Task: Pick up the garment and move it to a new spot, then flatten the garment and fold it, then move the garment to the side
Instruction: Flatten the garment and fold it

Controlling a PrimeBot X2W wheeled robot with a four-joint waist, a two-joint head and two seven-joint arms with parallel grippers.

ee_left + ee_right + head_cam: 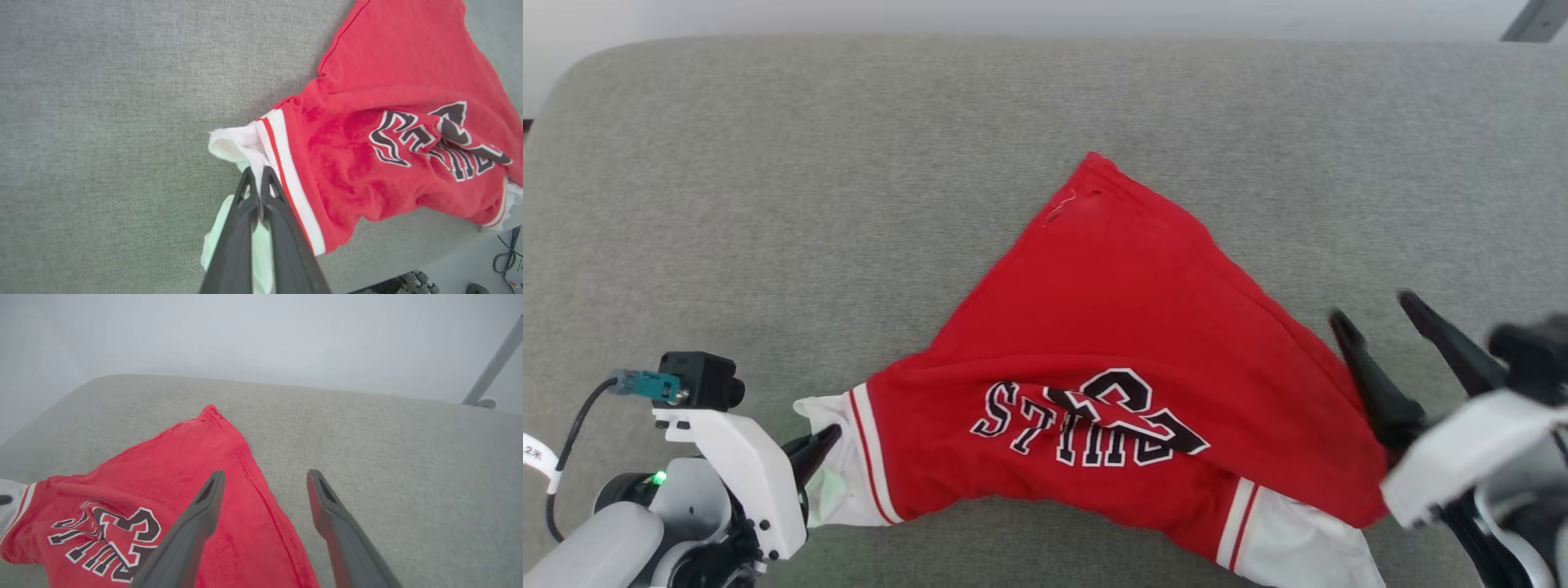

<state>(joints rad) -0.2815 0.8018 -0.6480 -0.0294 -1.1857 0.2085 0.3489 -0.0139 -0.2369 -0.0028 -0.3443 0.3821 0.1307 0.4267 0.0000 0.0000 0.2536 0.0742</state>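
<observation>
The garment [1127, 327] lay in a rough triangle toward the near side of the grey fabric-covered worktop [768, 204], its red peak pointing at the far edge and its dark, white-outlined lettering [1086, 416] upside down from the robot's side. One white sleeve [829, 482] stuck out at the robot's left, the other [1298, 547] at its right, close to the near edge.

The left end effector [821, 445] was pinched tight on the left white sleeve; from the left wrist view its fingers [245, 212] met with white cloth caught between them.

The right end effector [1376, 310] stood spread wide and held nothing. It was just beside the garment's right red edge, and in the right wrist view [265, 477] one finger was over the red cloth and the other over bare grey fabric.

Bare worktop ran broadly on the far side and out to the rounded far left corner. The left half lay open too, and there was a fair stretch beyond the right edge of the cloth.
</observation>
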